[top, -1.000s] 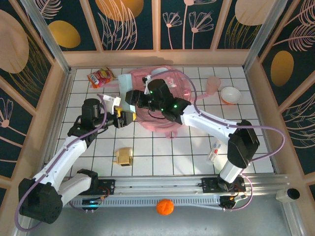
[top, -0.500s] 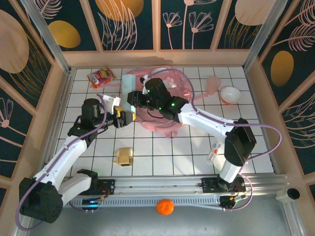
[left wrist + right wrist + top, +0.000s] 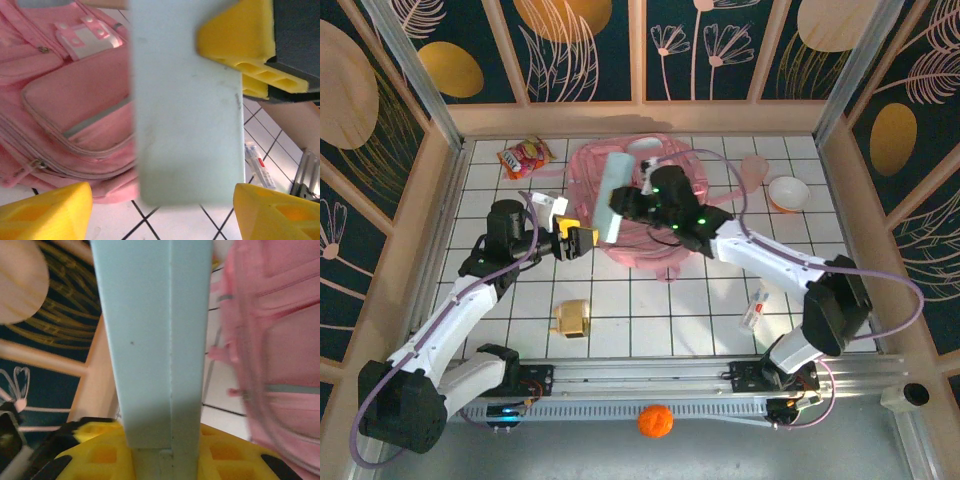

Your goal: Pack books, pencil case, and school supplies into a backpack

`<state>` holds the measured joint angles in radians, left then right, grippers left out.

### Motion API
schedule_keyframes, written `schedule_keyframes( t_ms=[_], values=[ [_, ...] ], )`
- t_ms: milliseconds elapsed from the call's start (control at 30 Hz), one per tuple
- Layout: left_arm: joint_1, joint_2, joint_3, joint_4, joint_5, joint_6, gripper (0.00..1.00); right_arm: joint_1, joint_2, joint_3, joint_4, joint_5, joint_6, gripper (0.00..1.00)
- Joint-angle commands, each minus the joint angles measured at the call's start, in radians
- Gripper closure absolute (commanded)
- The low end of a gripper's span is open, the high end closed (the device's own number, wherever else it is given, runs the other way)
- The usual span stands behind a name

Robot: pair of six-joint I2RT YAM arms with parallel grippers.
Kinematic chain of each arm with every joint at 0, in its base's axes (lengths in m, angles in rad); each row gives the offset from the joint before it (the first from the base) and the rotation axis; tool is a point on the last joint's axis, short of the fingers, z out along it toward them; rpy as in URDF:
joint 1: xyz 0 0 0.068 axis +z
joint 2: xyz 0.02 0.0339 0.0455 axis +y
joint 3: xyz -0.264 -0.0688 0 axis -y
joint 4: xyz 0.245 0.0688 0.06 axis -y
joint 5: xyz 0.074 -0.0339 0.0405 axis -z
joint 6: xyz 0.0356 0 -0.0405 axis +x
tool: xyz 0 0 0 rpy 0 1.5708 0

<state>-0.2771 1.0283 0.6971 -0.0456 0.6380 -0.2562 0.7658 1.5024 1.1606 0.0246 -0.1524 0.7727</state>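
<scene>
The pencil case (image 3: 612, 195) is up in the air over the left part of the pink backpack (image 3: 650, 255), upper middle of the top view. The right gripper (image 3: 622, 208) has it pinched near the middle, with yellow fingers (image 3: 100, 452) clamped on both flat sides. The left gripper (image 3: 582, 238) sits just left of the case's lower end, fingers (image 3: 45, 210) spread wide and gripping nothing. The tan box (image 3: 571, 318) is lower left of centre and the white oblong thing (image 3: 757, 306) is lower right, both on the tiled table (image 3: 660, 300).

The pink backpack (image 3: 65, 100) looks like glossy, smooth synthetic cloth, the mint pencil case (image 3: 185, 125) is matt and smooth, and the desk (image 3: 650, 310) is shiny white tile.
</scene>
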Motion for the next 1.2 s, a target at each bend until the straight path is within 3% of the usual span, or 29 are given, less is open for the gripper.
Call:
schedule_keyframes(
  t_ms=[0, 300, 467, 700, 867, 1167],
  values=[
    [0.007, 0.017, 0.044, 0.048, -0.027, 0.051, 0.26, -0.093, -0.101, -0.08, 0.022, -0.032, 0.033, 0.82],
    [-0.023, 0.072, 0.123, 0.003, -0.088, 0.285, 0.3, -0.285, -0.251, -0.219, -0.036, -0.167, 0.059, 0.83],
    [-0.112, 0.118, 0.169, -0.044, -0.175, 0.44, 0.28, -0.353, -0.279, -0.27, -0.047, -0.245, 0.078, 0.84],
    [-0.224, 0.202, 0.196, -0.031, -0.248, 0.521, 0.27, -0.457, -0.318, -0.339, -0.07, -0.337, 0.083, 0.84],
    [-0.341, 0.322, 0.252, -0.036, -0.378, 0.643, 0.22, -0.553, -0.371, -0.398, -0.101, -0.385, 0.087, 0.84],
    [-0.384, 0.56, 0.398, 0.033, -0.421, 0.711, 0.19, -0.624, -0.465, -0.456, -0.154, -0.405, 0.094, 0.84]
  ],
)
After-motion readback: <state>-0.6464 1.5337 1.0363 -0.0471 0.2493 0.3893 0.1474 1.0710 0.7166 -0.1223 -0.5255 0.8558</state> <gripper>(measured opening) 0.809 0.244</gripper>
